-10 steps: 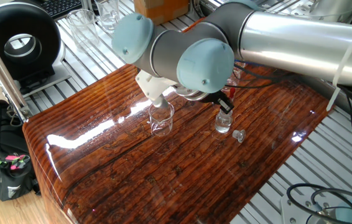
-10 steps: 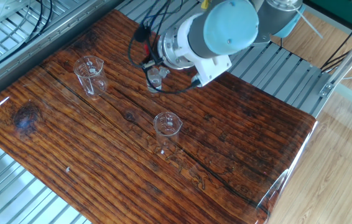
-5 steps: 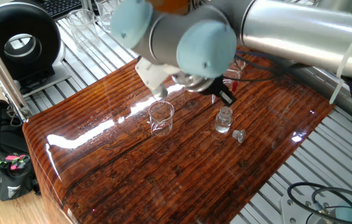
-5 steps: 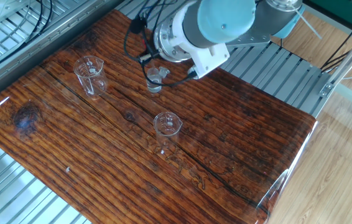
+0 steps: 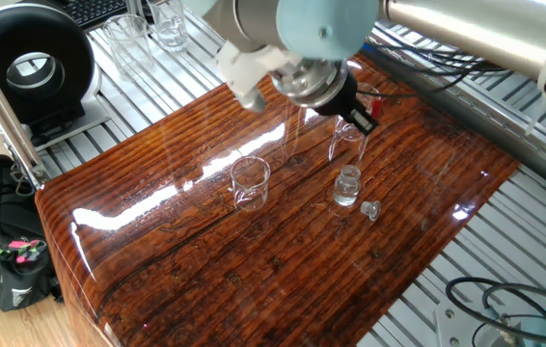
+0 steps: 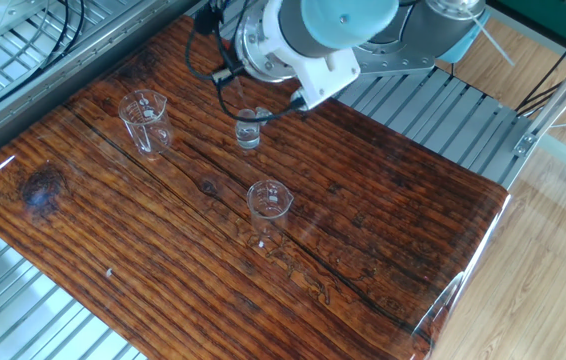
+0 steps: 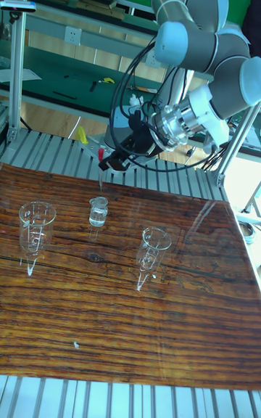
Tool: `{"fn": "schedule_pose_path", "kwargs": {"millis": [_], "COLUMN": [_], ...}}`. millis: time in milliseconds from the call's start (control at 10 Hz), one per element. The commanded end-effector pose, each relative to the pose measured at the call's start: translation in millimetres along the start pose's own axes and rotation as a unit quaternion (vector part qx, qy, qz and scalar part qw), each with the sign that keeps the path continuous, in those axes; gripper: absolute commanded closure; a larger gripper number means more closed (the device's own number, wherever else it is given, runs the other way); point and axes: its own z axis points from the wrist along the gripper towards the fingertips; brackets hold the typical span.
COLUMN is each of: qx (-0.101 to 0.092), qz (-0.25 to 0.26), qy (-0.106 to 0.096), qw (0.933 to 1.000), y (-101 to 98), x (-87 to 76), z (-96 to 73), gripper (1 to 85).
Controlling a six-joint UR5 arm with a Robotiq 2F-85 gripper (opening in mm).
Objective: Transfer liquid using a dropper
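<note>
Gripper (image 7: pixel 109 160) is clamping the dropper (image 7: pixel 101 170) by its bulb, hovering just above the bottle (image 7: pixel 98 212). Risk: tightening squeeze is liable to expel liquid before reaching a beaker (image 7: pixel 154 247).

The arm (image 7: pixel 196 109) has risen, lifting the dropper (image 7: pixel 101 170) out of the small bottle (image 7: pixel 98 212) to hang above it

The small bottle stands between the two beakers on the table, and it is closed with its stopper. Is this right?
Not quite. The small bottle is open: its stopper lies on the table beside it, as one fixed view shows. The rest is right.
</note>
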Motion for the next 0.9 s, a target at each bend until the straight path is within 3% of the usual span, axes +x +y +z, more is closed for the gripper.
{"fn": "schedule_pose_path", "kwargs": {"millis": [0, 400, 800], "qx": [-0.01, -0.022, -0.027], "qz": [-0.007, 0.021, 0.02], "qy": [-0.011, -0.055, -0.049], "qw": [0.9999, 0.998, 0.9982], "y": [0.8, 1.1, 1.3], "x": [8.9, -1.7, 5.4], "z": [-6.6, -13.1, -14.0], "gripper": [83.7, 83.7, 83.7]}}
